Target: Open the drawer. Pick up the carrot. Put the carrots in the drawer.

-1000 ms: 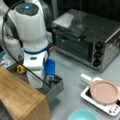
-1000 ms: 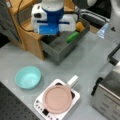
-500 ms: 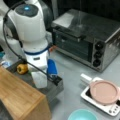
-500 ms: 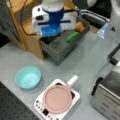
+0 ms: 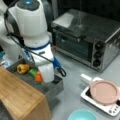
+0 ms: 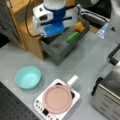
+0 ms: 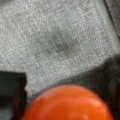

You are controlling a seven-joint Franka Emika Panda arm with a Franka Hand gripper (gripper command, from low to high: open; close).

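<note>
Orange carrot (image 7: 67,103) sits between the hand's (image 7: 67,100) fingers.

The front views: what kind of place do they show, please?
Probably a mock kitchen set up on a lab bench: a silver toaster oven, a pink pan on a small white cooktop, and toy vegetables in the open drawer beneath the gripper.

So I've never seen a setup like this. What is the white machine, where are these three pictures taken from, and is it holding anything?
The white machine is a robot arm; its gripper reaches into the open drawer of a wooden cabinet. Two pictures look at the bench from cameras off the arm, the third from a camera on its wrist. The gripper holds the orange carrot between its fingers just above the drawer's floor. A yellow-orange pepper and a green vegetable already lie in the drawer. Nearby stand a toaster oven, a teal bowl and a pink pan.
</note>
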